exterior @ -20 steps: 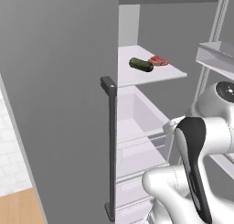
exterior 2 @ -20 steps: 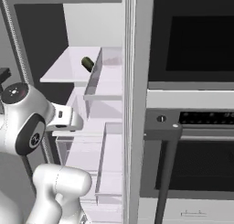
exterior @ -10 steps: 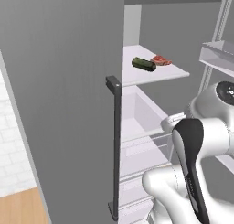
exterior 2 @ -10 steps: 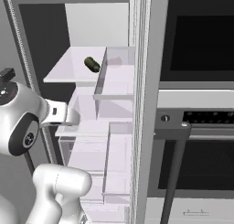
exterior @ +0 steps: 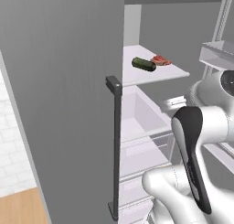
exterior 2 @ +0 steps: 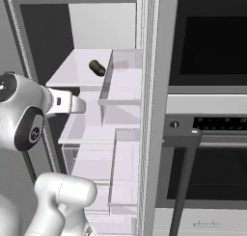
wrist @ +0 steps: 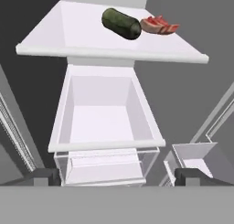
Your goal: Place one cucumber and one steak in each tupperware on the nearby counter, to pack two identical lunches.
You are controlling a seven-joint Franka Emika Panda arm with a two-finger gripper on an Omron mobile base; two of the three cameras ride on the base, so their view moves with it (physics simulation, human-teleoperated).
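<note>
Facing fridge shelf (wrist: 68,40), end effector (wrist: 117,176) spread

Fridge door (exterior: 59,90) open; drawer (wrist: 106,118) below shelf (wrist: 64,35)

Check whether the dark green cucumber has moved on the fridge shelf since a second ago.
No. The cucumber lies beside the steak on the shelf, same spot as before. The whole picture shifted, so the camera moved.

The cucumber (wrist: 121,23) looks dark green, smooth and faintly glossy; the steak (wrist: 159,25) beside it is matt red with pale streaks. The shelf (wrist: 68,35) is smooth white plastic, the drawer (wrist: 106,141) clear plastic, the fridge door (exterior: 59,81) matt grey.
</note>
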